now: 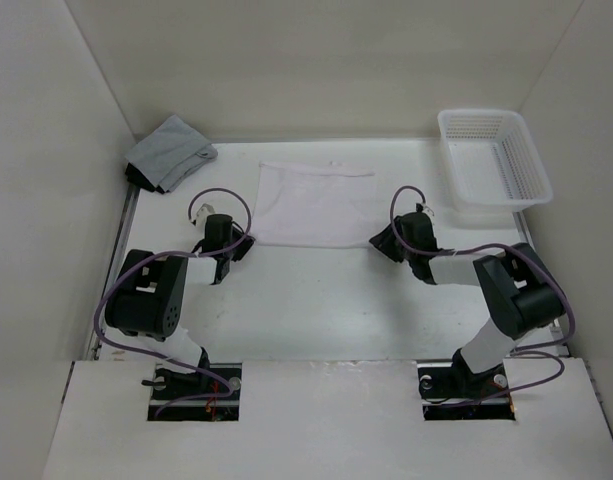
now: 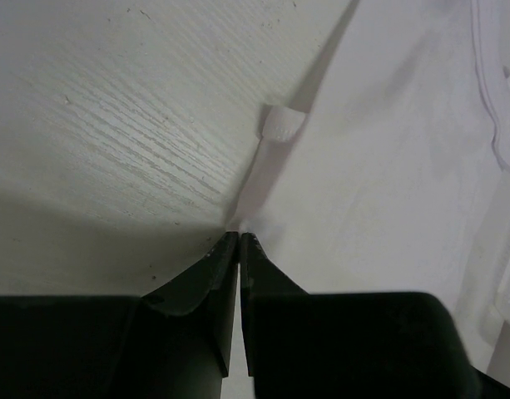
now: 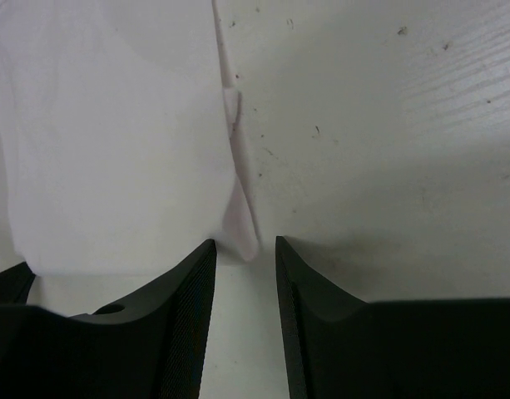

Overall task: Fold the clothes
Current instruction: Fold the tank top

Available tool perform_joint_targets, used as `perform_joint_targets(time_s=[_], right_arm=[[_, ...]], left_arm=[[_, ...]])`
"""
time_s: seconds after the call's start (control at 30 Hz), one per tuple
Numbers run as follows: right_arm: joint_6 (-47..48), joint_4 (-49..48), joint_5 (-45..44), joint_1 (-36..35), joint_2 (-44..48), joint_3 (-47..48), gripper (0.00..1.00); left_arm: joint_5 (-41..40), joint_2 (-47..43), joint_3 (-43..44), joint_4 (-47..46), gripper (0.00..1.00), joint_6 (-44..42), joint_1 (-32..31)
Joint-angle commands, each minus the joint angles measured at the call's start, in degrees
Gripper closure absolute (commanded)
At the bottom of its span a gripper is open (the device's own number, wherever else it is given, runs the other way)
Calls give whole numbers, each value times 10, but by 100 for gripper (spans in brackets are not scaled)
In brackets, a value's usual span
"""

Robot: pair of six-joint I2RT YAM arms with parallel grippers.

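Observation:
The clothes (image 1: 314,203), a plain white garment, lie spread flat at the middle back of the table. My left gripper (image 1: 240,246) is at the garment's near left corner. In the left wrist view its jaws (image 2: 239,235) are shut, and the corner of the clothes (image 2: 388,183) runs into the tips. My right gripper (image 1: 384,243) is at the near right corner. In the right wrist view it (image 3: 245,243) stands open, low over the table. The pointed corner of the clothes (image 3: 113,141) lies just ahead of the gap and is not pinched.
A grey garment (image 1: 169,152) with a dark edge lies folded at the back left. A white plastic basket (image 1: 494,160) stands at the back right. White walls close in the table on three sides. A small white tab (image 2: 281,125) sticks out from the clothes' left edge.

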State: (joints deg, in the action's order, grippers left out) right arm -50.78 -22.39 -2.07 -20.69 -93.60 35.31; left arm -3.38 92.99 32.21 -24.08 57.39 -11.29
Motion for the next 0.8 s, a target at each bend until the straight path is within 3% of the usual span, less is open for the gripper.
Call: perform_joint_targets(time_s=[0.0,0.1,0.37,0.57,0.77], right_arm=[[-22,-39,9,3,-27,12,61],[-37,-58,19,6,-35,3,67],[-39,-32,26,9,-21,1,67],[-42,-45,23,9,-32,0,87],[-30,-82,11,7,27,-29,96]], left_arm=[[12,7,-2,-36,97,7,-2],[14,10,-2,-40,97,9,-2],[14,-7,-14,-40,99,10,5],[14,-8,-14,-44,99,9,5],[18,-72,-28,-51,100,8,0]])
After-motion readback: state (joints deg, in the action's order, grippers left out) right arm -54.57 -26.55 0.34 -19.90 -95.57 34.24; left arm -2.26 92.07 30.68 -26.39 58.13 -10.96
